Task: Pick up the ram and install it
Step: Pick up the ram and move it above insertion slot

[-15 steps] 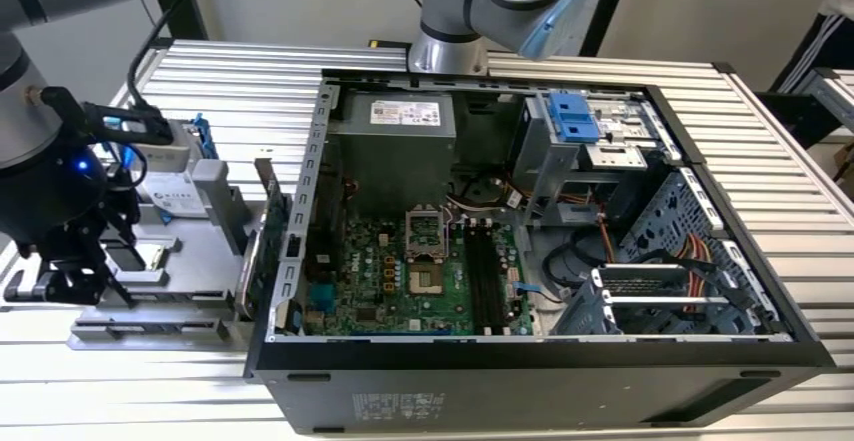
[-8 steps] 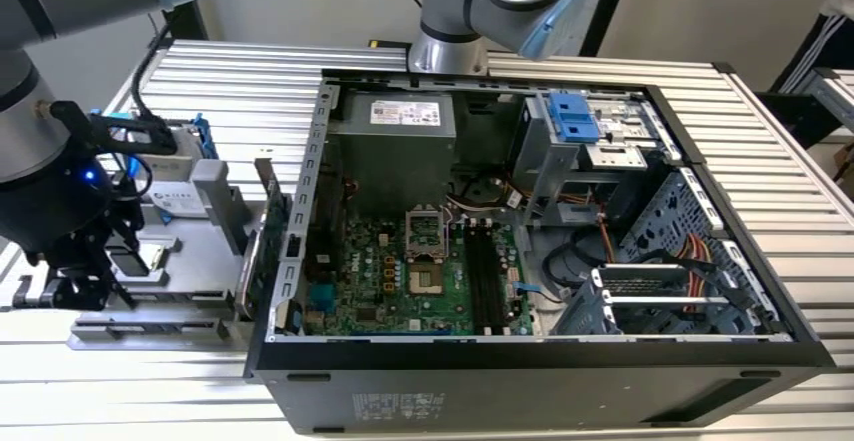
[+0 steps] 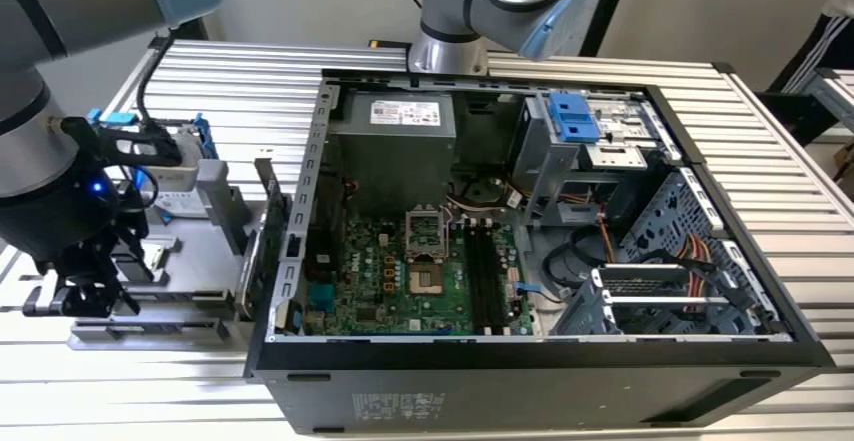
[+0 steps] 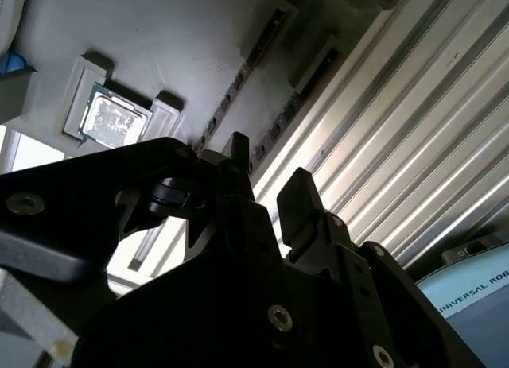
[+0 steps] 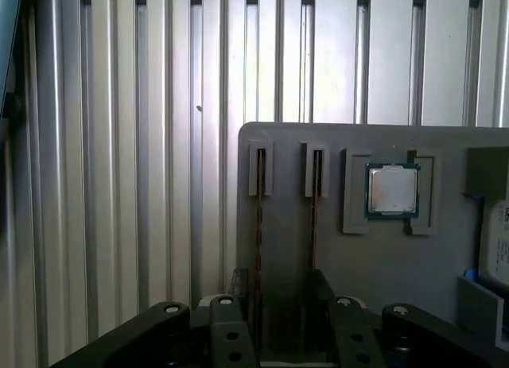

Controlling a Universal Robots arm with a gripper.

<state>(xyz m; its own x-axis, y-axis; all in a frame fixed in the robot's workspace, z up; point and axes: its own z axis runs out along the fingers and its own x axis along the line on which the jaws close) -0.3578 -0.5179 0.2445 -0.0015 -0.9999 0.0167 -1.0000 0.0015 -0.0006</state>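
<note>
Two thin dark ram sticks stand on edge in side-by-side slots of a grey parts tray (image 5: 382, 257); in the first wrist view they are one ram (image 5: 259, 217) and the other ram (image 5: 314, 217). The second wrist view shows a ram (image 4: 238, 82) as a dark strip just beyond my fingertips. My gripper (image 5: 280, 292) hovers over these slots, open and holding nothing, its black fingers (image 5: 238, 287) close to the sticks' near ends. In the exterior view my gripper (image 3: 83, 296) hangs over the tray (image 3: 200, 251) at that view's left, beside the open computer case (image 3: 534, 261).
A processor chip (image 5: 392, 189) lies in a recess of the tray next to the ram slots. A hard drive in a blue frame (image 3: 167, 156) stands at the tray's far end. The motherboard's long black memory slots (image 3: 487, 276) lie inside the case. Ribbed aluminium table surface (image 5: 119, 185) surrounds everything.
</note>
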